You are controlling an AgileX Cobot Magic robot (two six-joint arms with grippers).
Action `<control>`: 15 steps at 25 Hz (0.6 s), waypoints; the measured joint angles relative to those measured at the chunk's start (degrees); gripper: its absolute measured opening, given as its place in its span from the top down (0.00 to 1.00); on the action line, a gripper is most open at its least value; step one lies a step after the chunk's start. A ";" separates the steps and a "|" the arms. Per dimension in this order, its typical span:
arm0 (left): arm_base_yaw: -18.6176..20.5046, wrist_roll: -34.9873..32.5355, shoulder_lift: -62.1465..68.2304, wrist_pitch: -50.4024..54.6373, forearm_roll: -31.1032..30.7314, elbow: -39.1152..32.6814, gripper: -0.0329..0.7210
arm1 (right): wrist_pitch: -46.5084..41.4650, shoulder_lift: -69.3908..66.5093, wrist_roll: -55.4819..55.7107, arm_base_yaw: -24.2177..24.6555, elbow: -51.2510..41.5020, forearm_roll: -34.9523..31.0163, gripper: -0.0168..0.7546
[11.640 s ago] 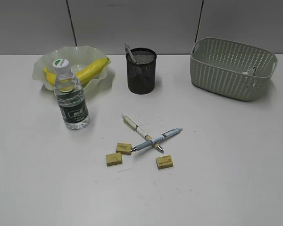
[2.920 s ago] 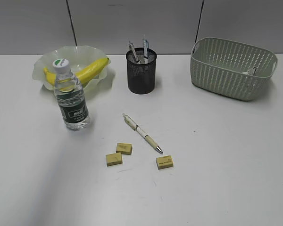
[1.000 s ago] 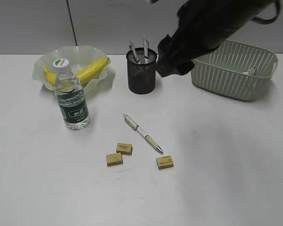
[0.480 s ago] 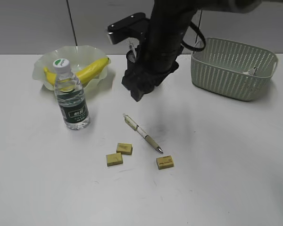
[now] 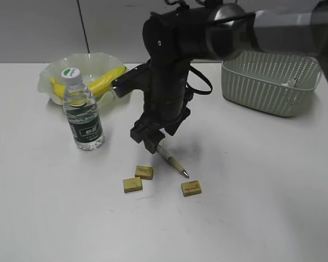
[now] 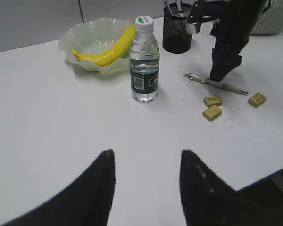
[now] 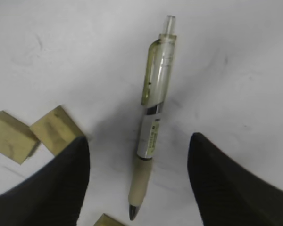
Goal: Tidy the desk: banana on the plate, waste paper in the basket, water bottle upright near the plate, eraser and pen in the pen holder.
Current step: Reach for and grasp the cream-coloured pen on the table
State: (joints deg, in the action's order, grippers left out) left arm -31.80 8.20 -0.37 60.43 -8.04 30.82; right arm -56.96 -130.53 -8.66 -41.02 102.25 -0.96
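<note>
My right gripper (image 5: 153, 143) hangs open just above the white pen (image 5: 173, 162), its fingers on either side of the barrel (image 7: 153, 117) without touching it. Three tan erasers (image 5: 144, 172) (image 5: 132, 184) (image 5: 191, 188) lie close by. The banana (image 5: 106, 81) rests in the wavy plate (image 5: 93, 61), and the water bottle (image 5: 82, 112) stands upright in front of it. The pen holder (image 6: 177, 37) is hidden behind the right arm in the exterior view. Waste paper (image 5: 291, 83) lies in the basket (image 5: 270, 79). My left gripper (image 6: 147, 153) is open over bare desk (image 6: 61, 122).
Two pens stand in the pen holder. The right arm (image 6: 228, 37) reaches across from the basket side, over the holder. One eraser (image 7: 56, 129) sits right beside the right gripper's left finger. The left gripper is out of the exterior view.
The right arm has swung in from the upper right, passed over the pen holder and come down to straddle the pen. The left gripper and all objects but the blue pen, which is now in the pen holder, have stayed put.
</note>
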 joint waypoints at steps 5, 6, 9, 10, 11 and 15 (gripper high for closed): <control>0.00 0.00 0.00 0.00 0.00 0.00 0.51 | 0.25 -2.51 1.46 -0.07 0.00 0.96 0.31; 0.00 0.00 0.00 0.00 0.00 0.00 0.52 | 0.46 -2.74 1.73 -0.07 0.00 1.44 0.31; 0.00 0.00 0.00 0.00 0.00 0.00 0.52 | 1.75 -2.97 1.98 -0.07 0.00 1.57 0.31; 0.00 0.00 0.00 0.00 0.00 0.00 0.52 | 2.25 -2.97 2.02 -0.07 0.05 1.52 0.32; 0.00 0.00 0.00 0.00 0.00 0.00 0.52 | 2.70 -2.99 2.11 -0.07 0.05 1.46 0.32; 0.00 0.00 0.00 0.00 0.00 0.00 0.52 | 3.36 -3.16 2.11 -0.07 0.06 1.42 0.36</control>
State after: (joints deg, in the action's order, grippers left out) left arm -31.80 8.20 -0.37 60.43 -8.04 30.82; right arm -53.60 -133.69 -6.55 -41.09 102.31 0.46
